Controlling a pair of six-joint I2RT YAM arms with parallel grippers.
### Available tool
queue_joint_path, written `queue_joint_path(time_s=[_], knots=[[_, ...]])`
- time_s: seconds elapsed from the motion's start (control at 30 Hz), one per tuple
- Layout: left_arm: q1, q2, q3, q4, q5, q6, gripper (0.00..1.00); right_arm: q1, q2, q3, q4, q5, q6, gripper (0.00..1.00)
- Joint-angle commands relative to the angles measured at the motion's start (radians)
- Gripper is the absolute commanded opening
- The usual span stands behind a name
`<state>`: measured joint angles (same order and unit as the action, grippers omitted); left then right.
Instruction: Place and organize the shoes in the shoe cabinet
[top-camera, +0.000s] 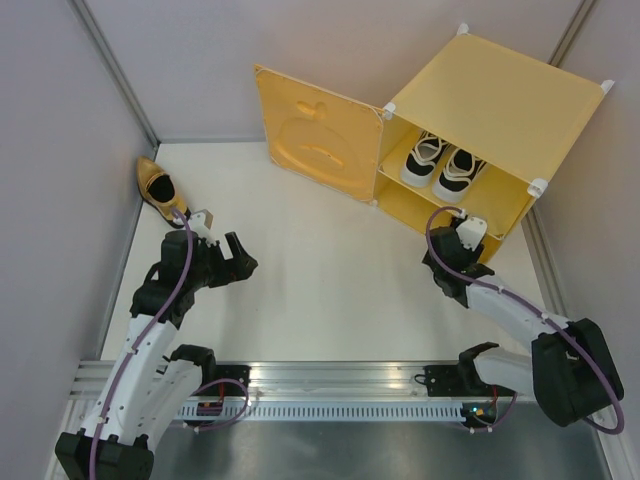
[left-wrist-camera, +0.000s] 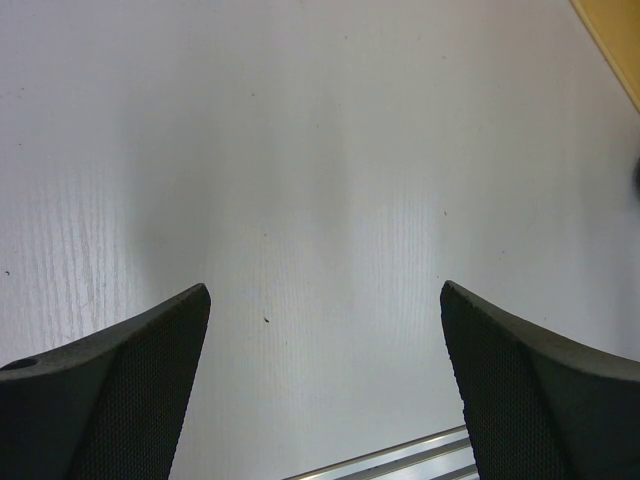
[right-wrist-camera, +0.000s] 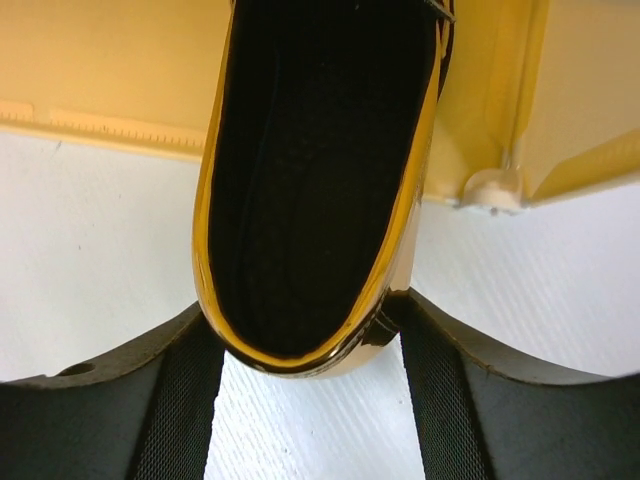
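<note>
Two white sneakers (top-camera: 442, 165) sit side by side on the upper shelf of the cabinet (top-camera: 500, 100), its door (top-camera: 315, 140) swung wide to the left. At the mouth of the lower compartment, the right gripper (right-wrist-camera: 300, 310) clamps the heel of a gold loafer (right-wrist-camera: 320, 150), a finger pressed to each side and the toe pointing inward over the cabinet's front edge. The second loafer (top-camera: 160, 186) lies well apart at the far left of the table (top-camera: 330, 270), close against the wall. The left gripper (left-wrist-camera: 325, 288) hangs over bare tabletop with its jaws spread wide and nothing between them.

The hold looks the weak point. The shoe is pinched only at its glossy heel, so it could slip or droop at the toe and catch on the front edge as it goes in. It also sits close to the compartment's right corner post, where a slight drift could scrape it or wedge it crooked, leaving little room for its mate. A hard push might shove the light plastic cabinet itself. The remaining loafer, tucked by the wall, may leave the left jaws little room to close around it.
</note>
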<state>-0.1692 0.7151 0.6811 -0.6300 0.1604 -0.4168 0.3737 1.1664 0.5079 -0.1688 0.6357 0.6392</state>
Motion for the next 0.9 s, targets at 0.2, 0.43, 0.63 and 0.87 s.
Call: queue_joint_path(time_s=[0.2,0.43,0.63,0.87], knots=[[0.005,0.000,-0.002,0.021,-0.001,0.032,0.98,-0.140,0.091,0.084,0.153,-0.017,-0.082,0.37],[0.005,0.000,0.000,0.023,-0.002,0.032,0.98,-0.183,0.153,0.109,0.207,-0.042,-0.093,0.47],[0.005,-0.005,0.000,0.021,-0.005,0.030,0.98,-0.183,0.099,0.078,0.175,-0.119,-0.053,0.75],[0.005,-0.003,0.000,0.023,-0.002,0.032,0.98,-0.179,0.036,0.021,0.132,-0.194,-0.026,0.83]])
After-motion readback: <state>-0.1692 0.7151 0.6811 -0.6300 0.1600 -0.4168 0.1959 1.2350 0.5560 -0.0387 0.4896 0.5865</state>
